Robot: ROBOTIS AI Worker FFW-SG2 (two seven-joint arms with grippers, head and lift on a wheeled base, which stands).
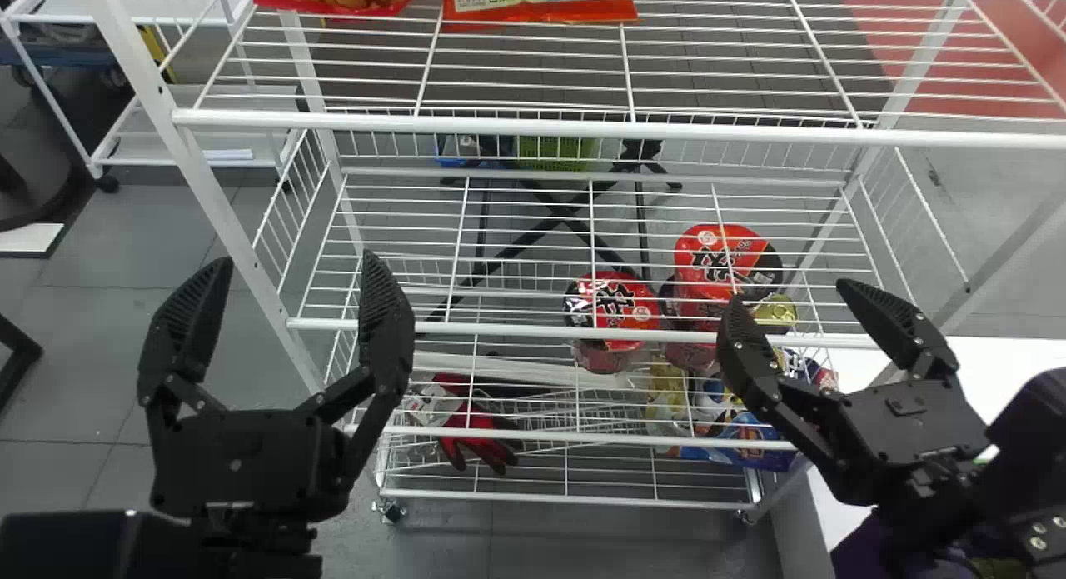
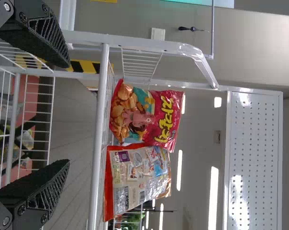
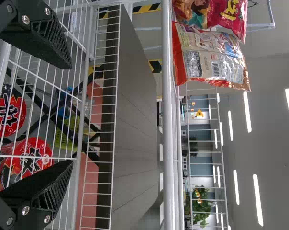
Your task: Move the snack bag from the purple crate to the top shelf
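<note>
The left tool [image 1: 296,262] is spread wide, its two black fingers well apart with nothing between them. It points toward the rack near its left front post. The right tool [image 1: 789,294] is also wide and empty, in front of the right part of the rack's middle shelf [image 1: 500,329].

Above and beyond the tools is the top shelf [image 1: 533,127], made of white wire with a thick front bar. Two snack bags stand upright on it, side by side and close together. On the left is a red bag [image 2: 147,115] with round snacks pictured on its front. On the right is an orange and silver bag [image 2: 137,179], its printed labels facing the robot. Which of the two is the task's bag, I cannot tell.

Below the middle shelf are red-lidded cups: a single cup [image 1: 612,308] and, to its right, more cups [image 1: 723,261] grouped together. A yellow can [image 1: 776,312] shows through the wires beside them. Lower down in the rack lie a red and dark glove [image 1: 479,433] on the left and blue and yellow packages [image 1: 733,433] on the right.

To the right of the rack is a white surface [image 1: 999,362]. Something purple [image 1: 870,550] shows under the right arm, partly hidden. Behind the rack are a green basket [image 1: 558,152] and crossed black legs [image 1: 550,217]; to the left stands a white cart [image 1: 200,150] on the grey floor [image 1: 92,346].
</note>
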